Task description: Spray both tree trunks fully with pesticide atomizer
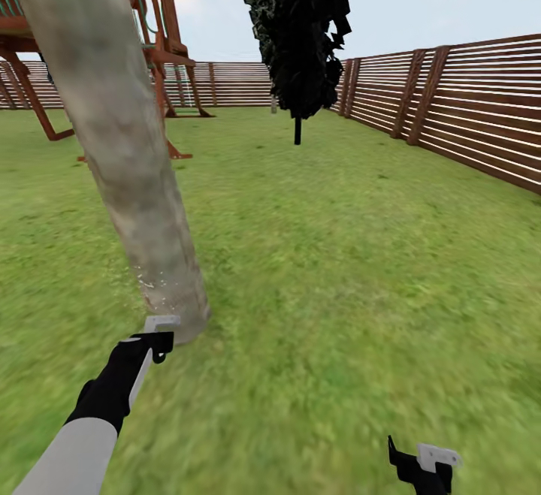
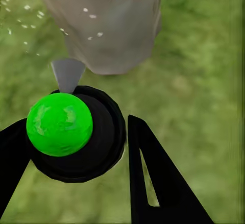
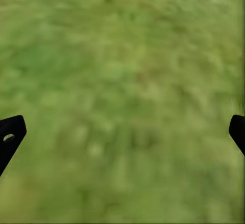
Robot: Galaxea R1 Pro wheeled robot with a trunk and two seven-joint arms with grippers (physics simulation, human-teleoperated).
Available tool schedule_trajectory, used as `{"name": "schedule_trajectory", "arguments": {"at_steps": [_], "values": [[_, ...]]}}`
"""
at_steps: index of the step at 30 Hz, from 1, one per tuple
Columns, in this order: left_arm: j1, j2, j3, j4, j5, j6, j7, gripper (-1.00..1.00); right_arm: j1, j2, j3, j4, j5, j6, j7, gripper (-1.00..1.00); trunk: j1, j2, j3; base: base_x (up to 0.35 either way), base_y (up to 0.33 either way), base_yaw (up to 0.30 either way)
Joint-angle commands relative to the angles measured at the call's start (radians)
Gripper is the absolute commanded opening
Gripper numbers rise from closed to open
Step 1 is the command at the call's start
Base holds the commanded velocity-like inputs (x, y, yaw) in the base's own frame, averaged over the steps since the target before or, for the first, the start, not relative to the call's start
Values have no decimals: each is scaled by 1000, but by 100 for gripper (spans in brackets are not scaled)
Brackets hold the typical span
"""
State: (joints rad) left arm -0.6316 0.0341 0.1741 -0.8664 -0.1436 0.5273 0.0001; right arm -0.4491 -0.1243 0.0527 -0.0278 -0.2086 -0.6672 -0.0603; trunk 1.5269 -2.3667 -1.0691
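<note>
At the foot of the tree trunk (image 1: 113,142), your left gripper (image 1: 159,336) holds the sprayer (image 2: 76,132) between its two fingers; in the left wrist view you see its green ball top, black round body and grey nozzle pointing at the base of the trunk. Small white droplets fly in the air there. Your right gripper (image 1: 424,465) hangs low over the grass (image 1: 353,270), its fingers wide apart and holding nothing. The brown fence (image 1: 466,104) runs along the right side.
</note>
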Motion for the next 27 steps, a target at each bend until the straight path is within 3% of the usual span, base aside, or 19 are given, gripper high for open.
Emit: {"name": "schedule_trajectory", "arguments": {"at_steps": [1, 10, 18, 27], "values": [[0, 0, 1, -2, -8, 5, -2, -100, 0, 0, 7, 0, -3, -2, -4, 100, 0, 0, -1, 228, -204, 158], [0, 1, 2, -2, -8, 5, -2, -100, 0, 2, 7, 0, -3, -2, -4, 100, 0, 0, -1, 139, -233, 249], [0, 1, 2, -2, -8, 5, -2, -100, 0, 2, 7, 0, -3, -2, -4, 100, 0, 0, -1, 1, -273, 34], [0, 1, 2, -2, -8, 5, -2, -100, 0, 2, 7, 0, -3, -2, -4, 100, 0, 0, -1, 44, -274, 268]]}}
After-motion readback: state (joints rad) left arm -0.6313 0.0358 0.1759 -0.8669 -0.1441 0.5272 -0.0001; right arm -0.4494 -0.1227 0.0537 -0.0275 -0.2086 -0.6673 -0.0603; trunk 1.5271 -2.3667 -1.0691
